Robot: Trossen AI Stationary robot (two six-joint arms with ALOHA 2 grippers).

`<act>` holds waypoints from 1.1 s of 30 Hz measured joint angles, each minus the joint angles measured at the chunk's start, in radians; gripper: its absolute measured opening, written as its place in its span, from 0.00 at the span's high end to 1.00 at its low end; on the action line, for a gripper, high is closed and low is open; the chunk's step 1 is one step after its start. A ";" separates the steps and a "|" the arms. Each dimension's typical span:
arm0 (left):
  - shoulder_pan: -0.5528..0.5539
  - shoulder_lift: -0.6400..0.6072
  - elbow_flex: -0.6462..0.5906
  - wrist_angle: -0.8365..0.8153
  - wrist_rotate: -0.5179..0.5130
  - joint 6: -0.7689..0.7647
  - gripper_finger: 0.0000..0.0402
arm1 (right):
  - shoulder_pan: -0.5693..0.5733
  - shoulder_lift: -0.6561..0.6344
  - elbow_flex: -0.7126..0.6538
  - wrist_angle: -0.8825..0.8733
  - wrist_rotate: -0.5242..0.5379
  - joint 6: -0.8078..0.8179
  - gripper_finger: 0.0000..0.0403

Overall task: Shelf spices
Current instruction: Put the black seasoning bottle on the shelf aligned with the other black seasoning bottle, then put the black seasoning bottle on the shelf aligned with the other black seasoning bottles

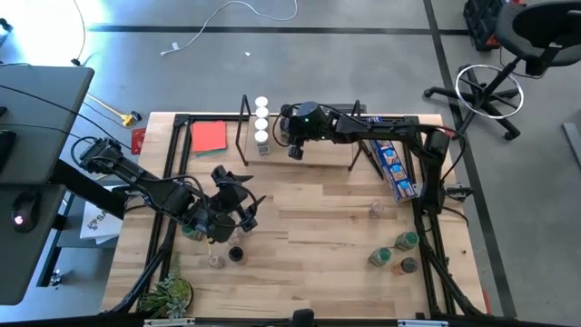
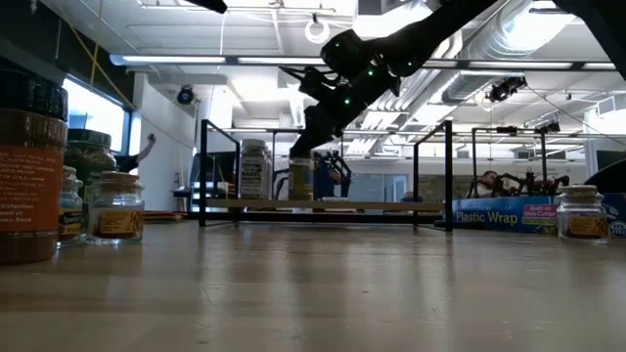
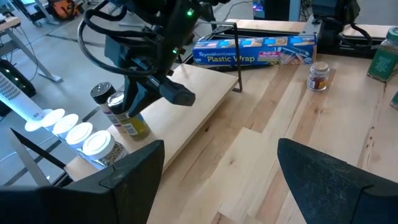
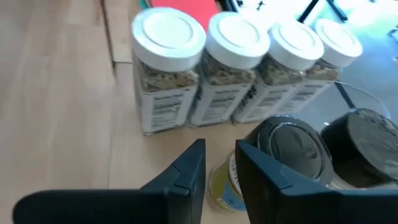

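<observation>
Shelf [image 1: 309,154] jars (white-lidded) [image 1: 261,121], right gripper [image 1: 295,151] beside

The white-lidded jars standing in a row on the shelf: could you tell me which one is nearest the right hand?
The end jar of the row of four, nearest the table's middle; the right hand hangs just to the right of it, beside two dark-lidded jars.

shelf [image 1: 318,145]: jars [image 1: 261,123] crowd left end | right part open
</observation>
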 joint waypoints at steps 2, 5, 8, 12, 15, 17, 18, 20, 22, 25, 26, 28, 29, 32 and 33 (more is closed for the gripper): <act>0.000 0.000 0.000 0.000 0.014 0.000 0.23 | 0.011 -0.006 0.000 -0.004 0.016 0.004 0.80; -0.001 0.000 0.000 -0.011 0.067 -0.002 0.23 | 0.049 -0.037 0.000 -0.027 0.016 0.004 0.80; -0.013 0.000 0.000 -0.058 0.127 -0.041 0.23 | 0.103 -0.080 0.000 -0.075 0.014 0.004 0.80; -0.050 0.000 0.000 -0.197 0.305 -0.205 0.23 | 0.180 -0.129 0.000 -0.174 0.014 -0.006 0.80; -0.100 0.019 0.000 -0.313 0.474 -0.324 0.23 | 0.227 -0.142 0.000 -0.228 0.014 -0.008 0.80; -0.143 0.041 0.000 -0.370 0.555 -0.377 0.23 | 0.251 -0.141 0.000 -0.252 0.022 -0.008 0.80; -0.163 0.056 0.000 -0.387 0.568 -0.398 0.23 | 0.262 -0.140 0.000 -0.257 0.030 -0.008 0.80; -0.205 0.093 0.000 -0.399 0.568 -0.431 0.23 | 0.277 -0.137 0.000 -0.257 0.043 -0.006 0.80; -0.232 0.141 0.000 -0.393 0.583 -0.426 0.23 | 0.287 -0.136 0.000 -0.270 0.067 -0.003 0.80; -0.249 0.208 0.000 -0.393 0.633 -0.413 0.23 | 0.292 -0.135 0.000 -0.284 0.095 -0.003 0.80; -0.250 0.225 0.002 -0.392 0.646 -0.417 0.23 | 0.292 -0.135 0.000 -0.292 0.099 -0.001 0.80; -0.245 0.243 0.006 -0.384 0.664 -0.426 0.23 | 0.292 -0.134 0.000 -0.312 0.102 0.000 0.80; -0.242 0.252 0.006 -0.372 0.659 -0.425 0.23 | 0.292 -0.134 0.000 -0.319 0.102 0.000 0.80; -0.241 0.254 0.004 -0.313 0.633 -0.404 0.23 | 0.292 -0.134 0.000 -0.333 0.103 0.004 0.80; -0.237 0.253 0.003 -0.294 0.630 -0.391 0.23 | 0.292 -0.134 0.000 -0.337 0.103 0.004 0.80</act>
